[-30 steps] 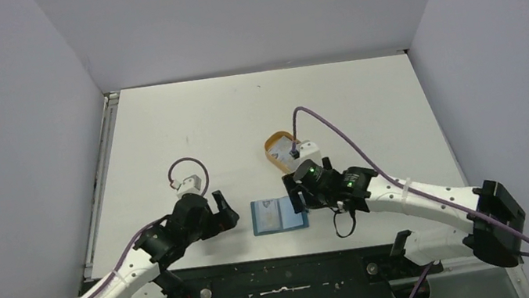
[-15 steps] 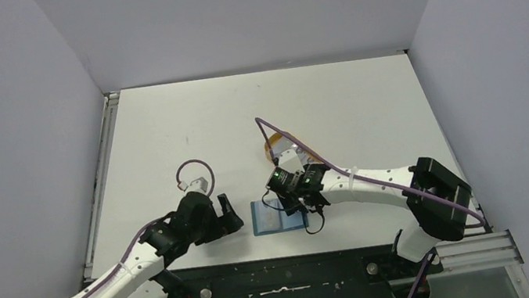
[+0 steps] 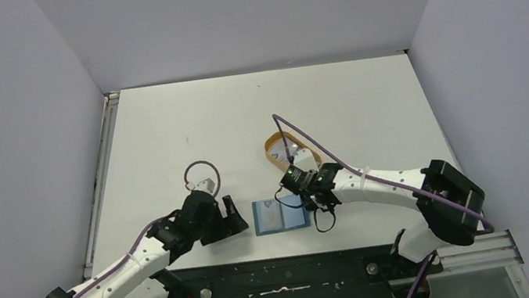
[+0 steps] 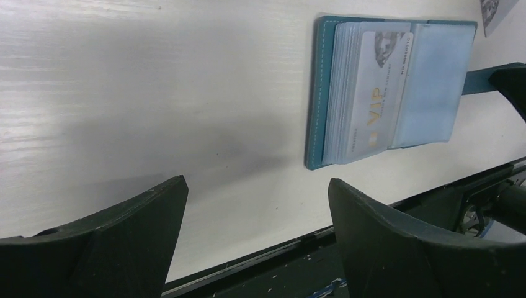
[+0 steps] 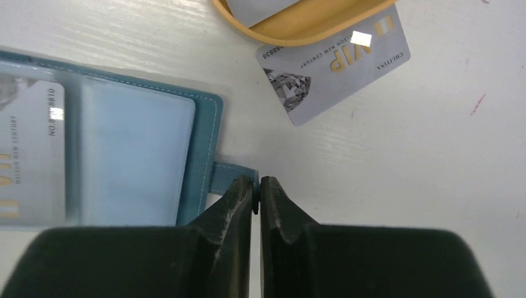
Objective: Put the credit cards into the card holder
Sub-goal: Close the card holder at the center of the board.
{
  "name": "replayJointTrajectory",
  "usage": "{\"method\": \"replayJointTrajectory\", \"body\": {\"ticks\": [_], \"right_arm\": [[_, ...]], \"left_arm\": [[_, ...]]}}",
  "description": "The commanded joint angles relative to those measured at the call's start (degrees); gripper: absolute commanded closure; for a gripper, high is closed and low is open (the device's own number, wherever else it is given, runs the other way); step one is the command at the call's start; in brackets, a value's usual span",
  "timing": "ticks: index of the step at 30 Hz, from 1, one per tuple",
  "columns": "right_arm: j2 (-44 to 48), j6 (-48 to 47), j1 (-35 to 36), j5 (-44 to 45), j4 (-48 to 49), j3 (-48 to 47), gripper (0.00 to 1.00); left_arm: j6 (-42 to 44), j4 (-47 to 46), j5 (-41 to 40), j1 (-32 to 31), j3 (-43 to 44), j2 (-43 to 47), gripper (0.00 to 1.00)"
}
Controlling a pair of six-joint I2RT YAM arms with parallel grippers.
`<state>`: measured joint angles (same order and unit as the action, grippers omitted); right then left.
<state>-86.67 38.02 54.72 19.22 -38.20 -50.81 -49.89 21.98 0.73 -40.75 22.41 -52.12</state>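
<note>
Under right wrist — card (image 5: 335,68) beside tray (image 5: 298,38)

table (image 3: 187,129): white with a faint wood grain, walled on three sides.
card holder (image 4: 317,93): lies open and flat close to the near edge, teal cover down, clear pockets up (a VIP card (image 4: 378,93) shows through the stack of pockets on one side); its snap tab (image 5: 226,177) is pinched in the right gripper.
tray (image 3: 275,153): orange-tan oval, just beyond the card holder, not touching it.
loose card (image 5: 335,65): silvery grey, print up, one edge hidden by the tray's rim, the rest on bare table.
</note>
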Motion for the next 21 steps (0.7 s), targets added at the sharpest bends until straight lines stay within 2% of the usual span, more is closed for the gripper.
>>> {"method": "replayJointTrajectory", "body": {"ticks": [1,8,21], "right_arm": [[7.0,-2.3,-1.5,0.0,3.1,1.8,1.0],[15.2,-4.8,-4.4,-5.7,6.0,5.1,1.0],[29.2,-3.4,-5.3,-11.9,8.1,12.4,1.0]], "left_arm": [[0.7,-7.3,4.0,0.3,-0.1,-3.5,0.2],[0.5,-14.3,7.4,0.3,0.7,-11.2,0.28],[0.3,-25.3,14.1,0.1,3.9,-23.8,0.4]]}}
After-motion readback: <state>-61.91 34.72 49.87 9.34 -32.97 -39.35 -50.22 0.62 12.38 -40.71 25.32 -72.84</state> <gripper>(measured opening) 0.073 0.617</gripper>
